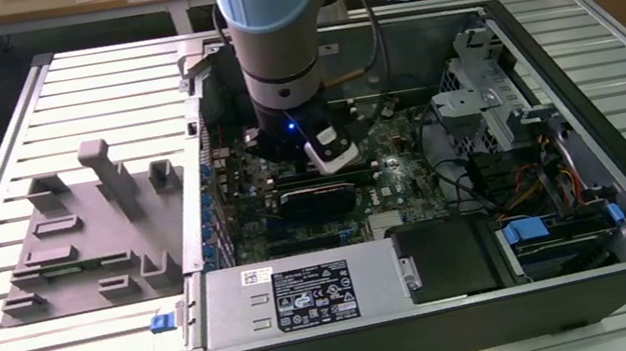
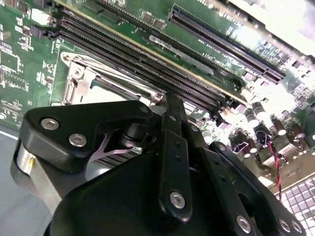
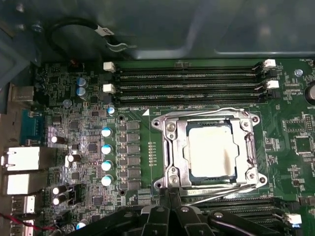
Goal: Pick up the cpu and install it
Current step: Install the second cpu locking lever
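Note:
The cpu (image 3: pixel 211 150), a pale shiny square, lies flat inside the metal socket frame (image 3: pixel 170 147) on the green motherboard, and nothing is touching it. In the first wrist view my gripper (image 3: pixel 171 195) hangs just beside the socket's edge, its black fingers (image 3: pixel 165 206) pressed together with nothing between them. In the exterior view the gripper (image 1: pixel 336 160) is low inside the open computer case, over the middle of the board, and the arm hides the socket. The second wrist view looks along the fingers (image 2: pixel 173 142) towards the socket frame (image 2: pixel 78 81).
A grey fixture plate (image 1: pixel 85 240) with upright blocks lies at the exterior view's left of the case. The power supply (image 1: pixel 294 296), a drive bay (image 1: pixel 554 227) and cables (image 1: pixel 501 174) crowd the case. Memory slots (image 3: pixel 187 83) run beside the socket.

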Available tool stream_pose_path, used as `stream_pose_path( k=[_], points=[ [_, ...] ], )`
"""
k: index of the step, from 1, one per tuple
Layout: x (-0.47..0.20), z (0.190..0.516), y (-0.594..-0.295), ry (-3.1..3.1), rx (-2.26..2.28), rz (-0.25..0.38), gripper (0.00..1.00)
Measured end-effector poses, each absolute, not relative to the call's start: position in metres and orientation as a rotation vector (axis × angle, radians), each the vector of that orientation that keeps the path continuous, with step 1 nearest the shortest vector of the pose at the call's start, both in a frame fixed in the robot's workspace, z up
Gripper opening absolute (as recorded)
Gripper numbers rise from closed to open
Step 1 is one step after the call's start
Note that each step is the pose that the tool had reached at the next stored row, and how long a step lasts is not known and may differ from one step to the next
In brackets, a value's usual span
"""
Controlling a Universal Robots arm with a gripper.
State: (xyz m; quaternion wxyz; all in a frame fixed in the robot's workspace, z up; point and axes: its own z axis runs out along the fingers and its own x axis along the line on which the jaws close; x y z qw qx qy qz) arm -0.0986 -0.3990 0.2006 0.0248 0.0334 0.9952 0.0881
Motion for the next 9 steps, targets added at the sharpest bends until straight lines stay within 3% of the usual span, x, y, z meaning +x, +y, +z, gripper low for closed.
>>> stream_pose_path(
  k=[9],
  points=[
    [-0.0983, 0.2006, -0.4044, 3.078, 0.088, 0.289, 0.11]
  ],
)
